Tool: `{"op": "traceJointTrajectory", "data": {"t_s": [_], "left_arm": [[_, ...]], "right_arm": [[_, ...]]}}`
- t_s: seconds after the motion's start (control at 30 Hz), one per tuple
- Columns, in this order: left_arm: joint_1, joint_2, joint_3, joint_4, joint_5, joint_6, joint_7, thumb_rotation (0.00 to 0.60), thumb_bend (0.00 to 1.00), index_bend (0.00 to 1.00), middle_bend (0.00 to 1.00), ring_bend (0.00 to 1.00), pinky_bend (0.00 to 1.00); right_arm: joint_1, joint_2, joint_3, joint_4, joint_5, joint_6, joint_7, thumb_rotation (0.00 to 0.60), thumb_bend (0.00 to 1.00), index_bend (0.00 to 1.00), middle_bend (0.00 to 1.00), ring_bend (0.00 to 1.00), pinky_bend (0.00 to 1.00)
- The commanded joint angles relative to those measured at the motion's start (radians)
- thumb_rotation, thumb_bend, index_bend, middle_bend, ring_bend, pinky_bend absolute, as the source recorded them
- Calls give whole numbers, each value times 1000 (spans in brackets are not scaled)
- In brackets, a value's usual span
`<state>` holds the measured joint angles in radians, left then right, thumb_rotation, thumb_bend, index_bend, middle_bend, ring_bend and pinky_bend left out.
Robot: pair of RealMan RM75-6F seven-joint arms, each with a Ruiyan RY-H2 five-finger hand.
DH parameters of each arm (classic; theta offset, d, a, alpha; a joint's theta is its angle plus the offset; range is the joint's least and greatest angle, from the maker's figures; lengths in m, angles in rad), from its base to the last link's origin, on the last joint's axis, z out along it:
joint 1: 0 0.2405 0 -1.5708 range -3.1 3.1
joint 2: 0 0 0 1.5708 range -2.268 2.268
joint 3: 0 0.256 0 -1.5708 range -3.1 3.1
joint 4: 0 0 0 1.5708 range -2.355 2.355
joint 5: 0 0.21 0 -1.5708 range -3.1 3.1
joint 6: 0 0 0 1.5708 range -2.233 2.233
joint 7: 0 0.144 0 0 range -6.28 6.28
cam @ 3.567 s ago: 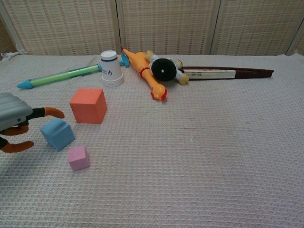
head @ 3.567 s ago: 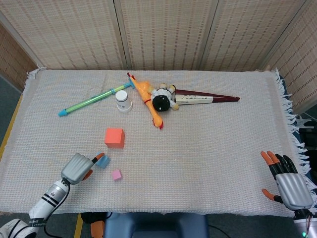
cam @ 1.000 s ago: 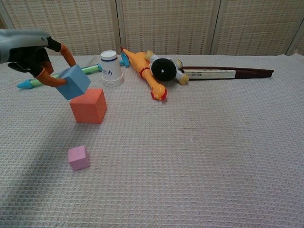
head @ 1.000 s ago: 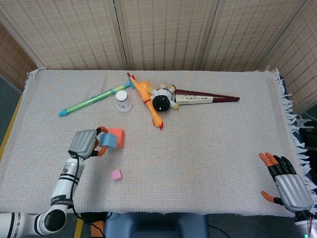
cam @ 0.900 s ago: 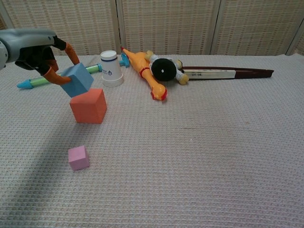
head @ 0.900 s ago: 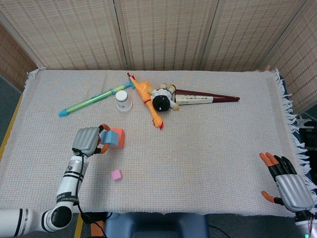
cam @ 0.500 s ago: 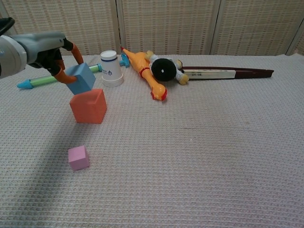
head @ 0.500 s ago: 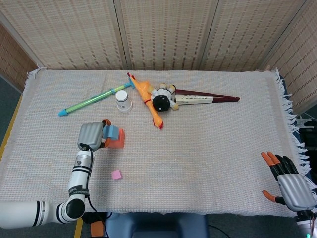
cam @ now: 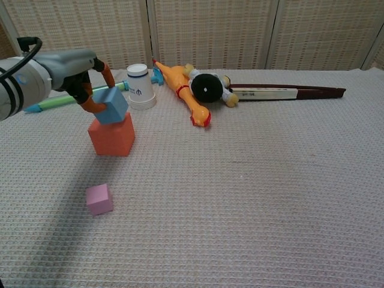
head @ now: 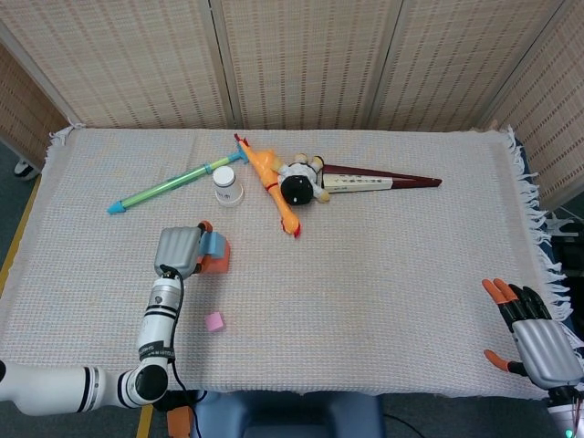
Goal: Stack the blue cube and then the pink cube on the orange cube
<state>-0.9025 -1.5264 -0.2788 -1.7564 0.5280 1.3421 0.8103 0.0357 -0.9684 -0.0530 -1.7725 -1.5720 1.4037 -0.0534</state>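
My left hand (cam: 81, 75) (head: 180, 249) pinches the blue cube (cam: 113, 105) (head: 212, 243) between orange-tipped fingers. The cube is tilted and sits right at the top of the orange cube (cam: 111, 134) (head: 217, 260); whether it touches I cannot tell. The small pink cube (cam: 99, 199) (head: 214, 321) lies on the cloth nearer the front edge, apart from both. My right hand (head: 534, 335) hovers above the front right corner, fingers spread, holding nothing; the chest view does not show it.
Behind the orange cube stand a white paper cup (cam: 140, 87), a green and blue stick (head: 169, 189), a rubber chicken (cam: 183, 93), a black and white plush toy (cam: 208, 86) and a long dark red sheath (cam: 288, 92). The woven cloth (cam: 270, 198) covers the table.
My left hand lifted the blue cube off the cloth and carried it rightwards over the orange cube, then lowered it onto that cube's top. The right hand stayed put.
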Motion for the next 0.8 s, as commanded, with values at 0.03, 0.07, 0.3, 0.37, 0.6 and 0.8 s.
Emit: {"op": "traceJointTrajectory", "data": {"t_s": [0.03, 0.07, 0.3, 0.37, 0.6, 0.8], "left_arm": [[0, -5, 4, 5, 10, 1, 3, 600, 371, 512, 1000, 1000, 1000], [0, -8, 5, 8, 12, 1, 4, 600, 371, 511, 1000, 1000, 1000], [3, -20, 14, 17, 33, -2, 5, 600, 370, 503, 1000, 1000, 1000], [5, -22, 19, 22, 40, -7, 4, 600, 371, 502, 1000, 1000, 1000], [12, -23, 27, 36, 51, -21, 4, 600, 370, 478, 1000, 1000, 1000], [14, -25, 33, 40, 60, -30, 9, 600, 370, 423, 1000, 1000, 1000]], "right_arm": [[-1, 0, 0, 0, -1, 1, 1, 600, 67, 0, 0, 0, 0], [-1, 1, 0, 0, -2, 3, 3, 600, 67, 0, 0, 0, 0], [-5, 4, -2, -1, -7, 9, 6, 600, 67, 0, 0, 0, 0], [-6, 6, -2, -2, -8, 12, 9, 600, 67, 0, 0, 0, 0], [-9, 10, -3, -3, -11, 18, 13, 600, 67, 0, 0, 0, 0], [-12, 9, -5, -3, -18, 23, 9, 600, 67, 0, 0, 0, 0]]}}
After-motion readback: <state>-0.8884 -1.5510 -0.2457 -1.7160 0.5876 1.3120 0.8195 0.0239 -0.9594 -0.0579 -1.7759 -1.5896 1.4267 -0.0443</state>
